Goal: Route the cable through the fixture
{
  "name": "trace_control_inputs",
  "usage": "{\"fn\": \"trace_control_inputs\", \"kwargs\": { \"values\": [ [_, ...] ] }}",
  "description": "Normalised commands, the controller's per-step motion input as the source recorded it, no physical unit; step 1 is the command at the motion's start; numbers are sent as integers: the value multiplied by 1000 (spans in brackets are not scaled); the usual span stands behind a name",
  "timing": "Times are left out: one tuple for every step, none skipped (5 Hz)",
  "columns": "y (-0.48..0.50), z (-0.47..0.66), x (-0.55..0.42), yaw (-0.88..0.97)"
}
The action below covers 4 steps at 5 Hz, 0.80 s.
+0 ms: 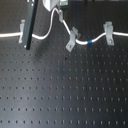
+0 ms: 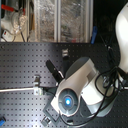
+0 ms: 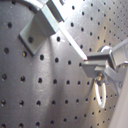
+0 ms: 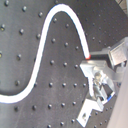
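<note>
Cable (image 1: 47, 34): thin white cord, lies along far part of black perforated bench (image 1: 65, 90) in first exterior view. Runs from first exterior view's left edge, dips, rises in hump, drops to fixture, continues toward first exterior view's right edge. Small blue band (image 1: 89, 42) just past fixture; green band not discernible. In second wrist view, cable (image 4: 40, 65) forms S-curve on bench.

Fixture (image 1: 72, 39): small silver-grey bent metal clip, tilted diagonally, standing on bench; cable meets it at upper part. Whether cable sits inside clip: cannot tell.
</note>
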Motion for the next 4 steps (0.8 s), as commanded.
{"fn": "trace_control_inputs", "kwargs": {
  "values": [
    [3,11,3,0],
    [15,0,13,0],
    [24,0,21,0],
    [24,0,21,0]
  ]
}}
